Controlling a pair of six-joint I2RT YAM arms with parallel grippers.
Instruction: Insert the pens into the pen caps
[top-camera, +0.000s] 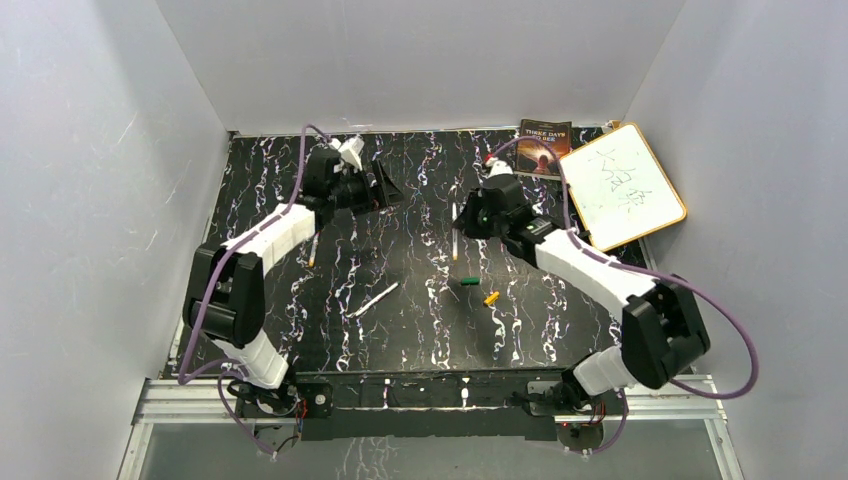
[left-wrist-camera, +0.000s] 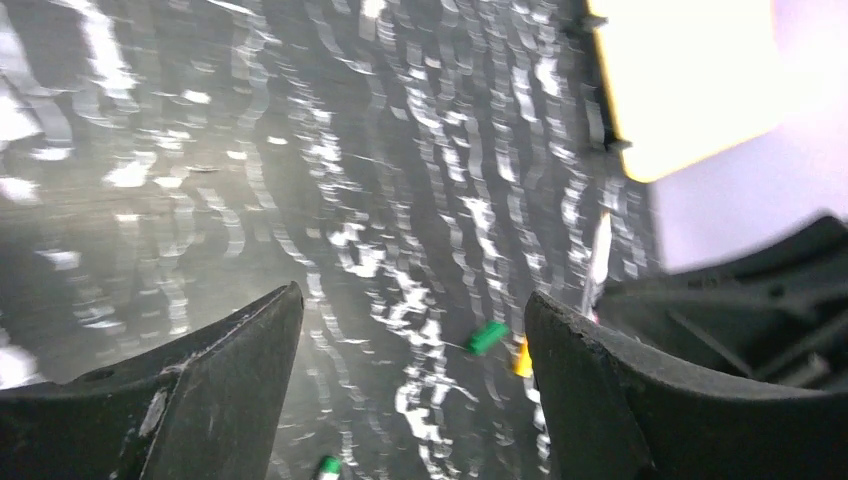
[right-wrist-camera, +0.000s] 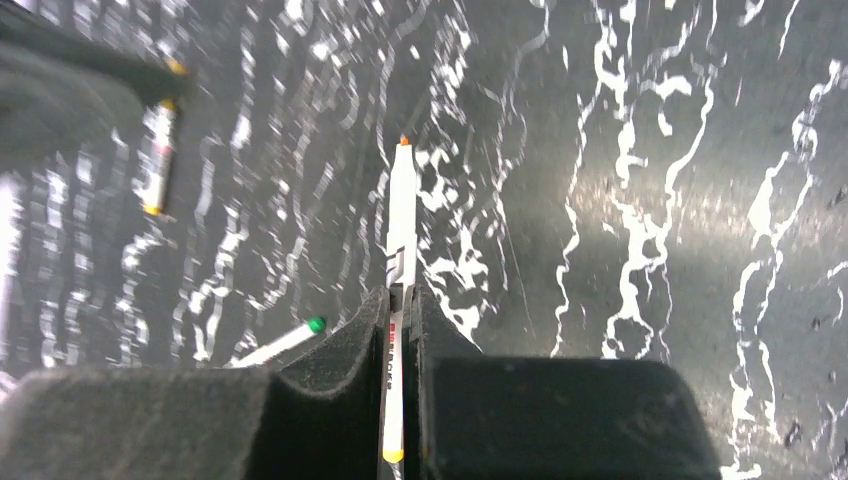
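My right gripper (top-camera: 462, 218) (right-wrist-camera: 400, 292) is shut on a whitish pen (right-wrist-camera: 401, 215) (top-camera: 455, 232) with an orange tip, which points away from the wrist over the table. A second pen (top-camera: 375, 298) (right-wrist-camera: 278, 345), green-tipped, lies mid-table. A third pen (top-camera: 312, 250) (right-wrist-camera: 155, 160) lies beside the left arm. A green pen cap (top-camera: 468, 282) (left-wrist-camera: 487, 337) and a yellow-orange pen cap (top-camera: 491, 298) (left-wrist-camera: 522, 358) lie close together in front of the right gripper. My left gripper (top-camera: 388, 186) (left-wrist-camera: 412, 300) is open and holds nothing, raised at the back left.
A whiteboard (top-camera: 622, 186) (left-wrist-camera: 690, 80) with an orange frame leans at the back right, next to a dark book (top-camera: 543, 147). The table (top-camera: 420, 330) is black marble-patterned, enclosed by grey walls on three sides.
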